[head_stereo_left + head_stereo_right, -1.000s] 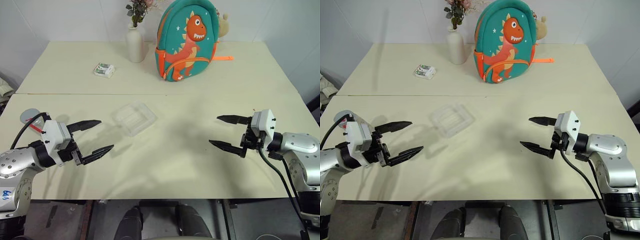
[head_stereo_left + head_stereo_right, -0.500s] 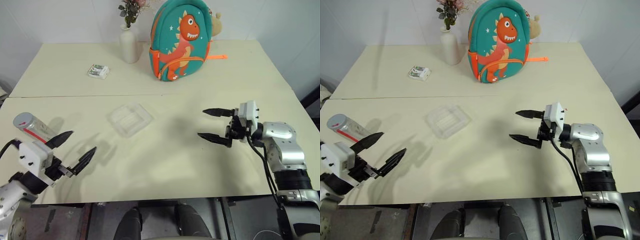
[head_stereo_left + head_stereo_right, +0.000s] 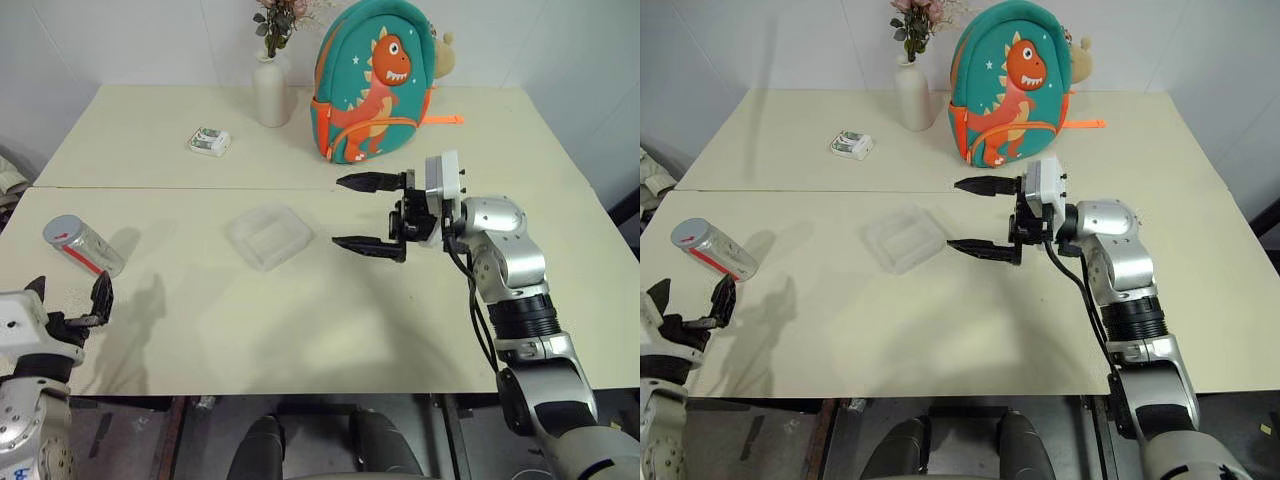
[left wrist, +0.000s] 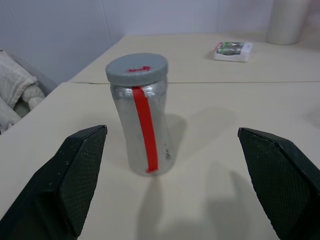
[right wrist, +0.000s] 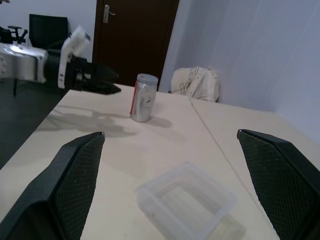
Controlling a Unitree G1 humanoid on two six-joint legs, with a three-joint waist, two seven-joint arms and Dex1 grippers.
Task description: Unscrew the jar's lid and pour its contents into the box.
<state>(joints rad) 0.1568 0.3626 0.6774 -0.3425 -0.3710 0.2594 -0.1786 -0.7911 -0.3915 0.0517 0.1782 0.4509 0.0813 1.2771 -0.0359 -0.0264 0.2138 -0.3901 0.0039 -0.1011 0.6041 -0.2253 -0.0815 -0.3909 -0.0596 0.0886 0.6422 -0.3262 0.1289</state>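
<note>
Left gripper (image 4: 172,187): fingers spread wide, nothing held; placed at the near left edge of the table (image 3: 300,330), pointed toward the far side. Jar (image 4: 141,114): found just beyond this gripper, framed between its two fingers in the left wrist view but not touched; standing upright on the table's left side, long axis vertical, grey lid (image 4: 136,67) screwed on, a red strip running down the wall. Contents: not discernible through the translucent wall. Right gripper (image 3: 362,213): fingers likewise spread, empty, held above mid-table and pointed leftward. Box (image 3: 268,236): clear, shallow, empty, lying open just left of the right gripper's tips, between that gripper and the jar. Nearer arm for the jar is judged to be the left, by a wide margin; the jar lies well apart from the right gripper, across the box. A short forward advance of the left gripper is judged sufficient to bracket the jar's wall below the lid. Task not yet begun: lid on, box unfilled.
</note>
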